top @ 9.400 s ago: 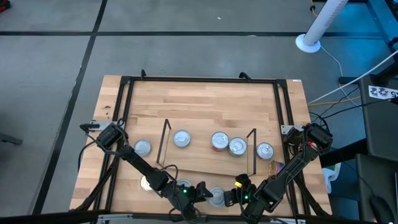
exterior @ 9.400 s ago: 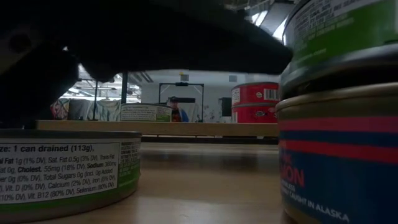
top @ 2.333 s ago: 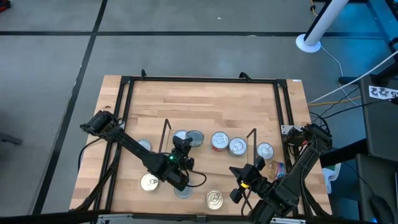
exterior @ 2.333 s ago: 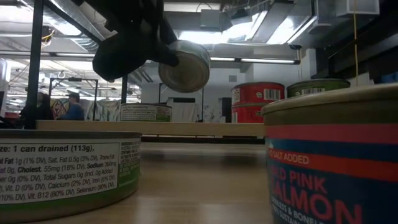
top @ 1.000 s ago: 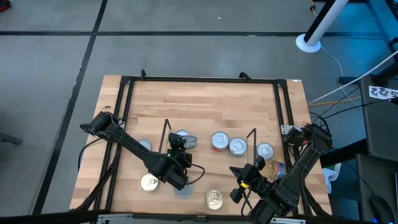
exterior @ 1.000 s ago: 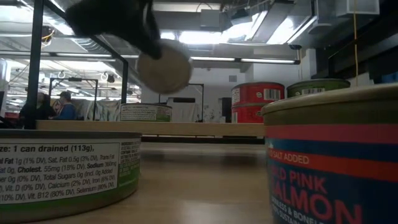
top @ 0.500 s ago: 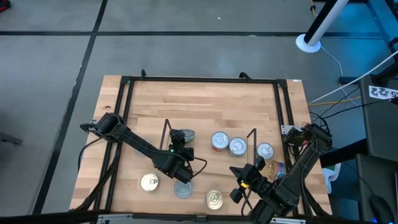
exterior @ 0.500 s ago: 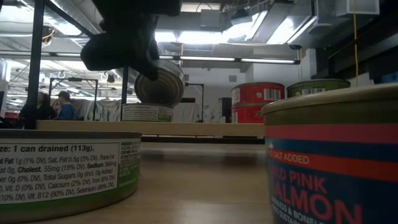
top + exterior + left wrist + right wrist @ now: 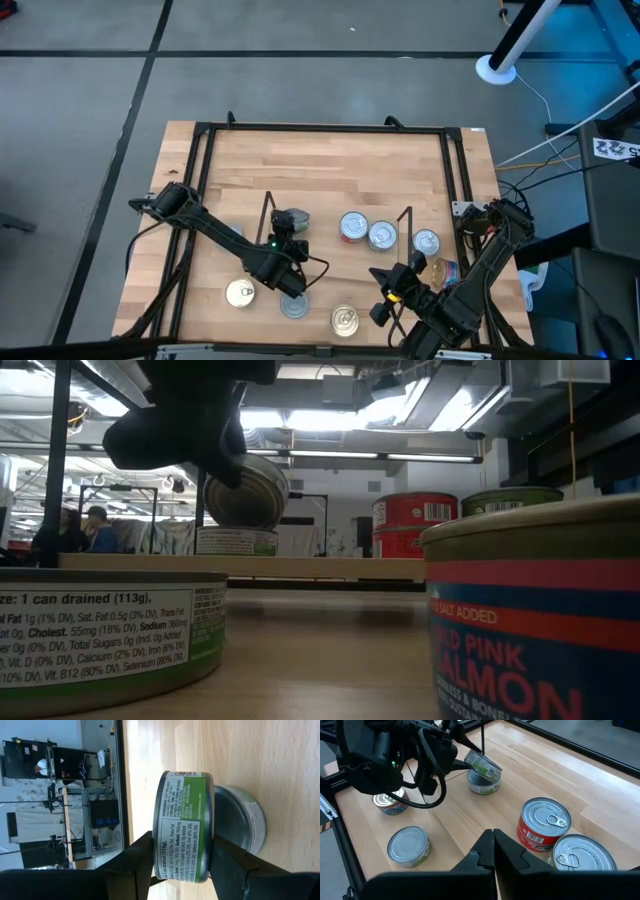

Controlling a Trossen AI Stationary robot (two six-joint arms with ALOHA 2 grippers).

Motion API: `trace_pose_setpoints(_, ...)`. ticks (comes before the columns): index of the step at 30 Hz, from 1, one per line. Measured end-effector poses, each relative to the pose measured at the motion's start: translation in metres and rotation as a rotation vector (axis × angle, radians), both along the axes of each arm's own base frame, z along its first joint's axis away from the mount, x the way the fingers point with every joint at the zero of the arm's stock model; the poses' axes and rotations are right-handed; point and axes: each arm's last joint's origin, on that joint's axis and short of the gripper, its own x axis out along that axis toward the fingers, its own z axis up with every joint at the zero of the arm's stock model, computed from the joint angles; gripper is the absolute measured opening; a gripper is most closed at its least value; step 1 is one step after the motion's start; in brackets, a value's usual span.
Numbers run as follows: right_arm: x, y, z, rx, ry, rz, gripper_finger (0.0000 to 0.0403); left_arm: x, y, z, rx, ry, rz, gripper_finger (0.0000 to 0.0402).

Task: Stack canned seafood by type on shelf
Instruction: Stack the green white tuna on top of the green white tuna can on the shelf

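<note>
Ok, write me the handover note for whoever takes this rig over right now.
Left end effector: shut on a green-label tin, held tilted just above a matching tin on the shelf.
Right end effector: shut, empty, waiting at the table's near edge.
Done: red-label tin and silver tin sit on the shelf.
Left: set the held tin down; loose tins remain, including a gold-topped tin and another.
</note>
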Motion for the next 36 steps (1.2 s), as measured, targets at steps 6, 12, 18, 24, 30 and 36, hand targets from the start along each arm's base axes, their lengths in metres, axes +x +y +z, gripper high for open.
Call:
trace_pose_setpoints(6, -0.0001, 0.0001, -0.0001, 0.002, 0.003, 0.001, 0.0005, -0.0016, 0.0009, -0.0001, 0.003, 0.02, 0.003, 0.0154)
trace_pose_setpoints(12, -0.0002, 0.0003, -0.0004, 0.011, 0.014, 0.002, 0.0005, -0.0008, 0.0019, -0.0006, -0.012, 0.013, 0.017, 0.0155)
trace_pose_setpoints(18, -0.0003, 0.0003, -0.0005, 0.014, 0.016, 0.003, 0.0005, -0.0008, 0.0005, -0.0041, -0.078, 0.022, 0.046, 0.0154)
trace_pose_setpoints(24, -0.0003, 0.0003, -0.0005, 0.013, 0.016, 0.003, 0.0005, -0.001, 0.0007, -0.0036, -0.083, 0.027, 0.047, 0.0154)
trace_pose_setpoints(30, -0.0003, 0.0004, -0.0006, 0.014, 0.02, 0.005, 0.0005, -0.001, 0.0008, -0.0035, -0.081, 0.027, 0.046, 0.0154)
trace_pose_setpoints(36, -0.0003, 0.0004, -0.0006, 0.0, 0.03, 0.017, 0.0005, 0.0, 0.0017, -0.0038, -0.094, 0.018, 0.057, 0.0172)
